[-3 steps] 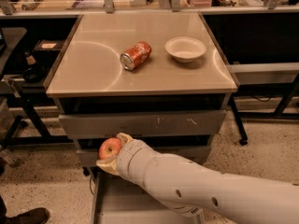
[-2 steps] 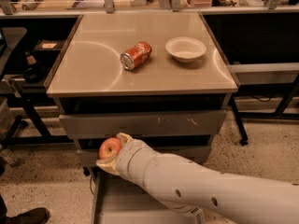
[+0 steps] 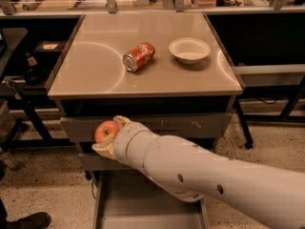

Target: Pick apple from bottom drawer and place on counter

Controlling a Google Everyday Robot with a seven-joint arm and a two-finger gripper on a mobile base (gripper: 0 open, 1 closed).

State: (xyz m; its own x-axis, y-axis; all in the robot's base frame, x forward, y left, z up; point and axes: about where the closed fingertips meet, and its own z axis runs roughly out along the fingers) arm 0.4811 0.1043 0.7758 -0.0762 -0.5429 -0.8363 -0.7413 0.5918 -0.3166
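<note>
Just below the front edge of the tabletop (image 3: 95,68), before a scuffed grey drawer front (image 3: 190,126), the tool (image 3: 110,135) at the end of a thick white robot arm (image 3: 205,175) grips a small round red-orange apple with a yellowish patch (image 3: 106,130). Its pale fingers (image 3: 120,120) are clamped on the fruit from above and below.

The apple hangs in the air, clear of the bottom drawer (image 3: 138,209). That drawer is a shallow grey metal tray that stands open toward the camera, with its plain floor partly hidden by the arm. The apple sits lower than the tabletop, the broad glossy beige-grey square top of the cabinet with a thin dark edge, and does not touch it.

On the tabletop a red-orange soda can (image 3: 138,57) lies on its side near the middle. A shallow white bowl (image 3: 189,50) stands to the can's right, apart from it. A dark shoe (image 3: 24,221) shows on the speckled floor (image 3: 52,185) at the lower left corner.
</note>
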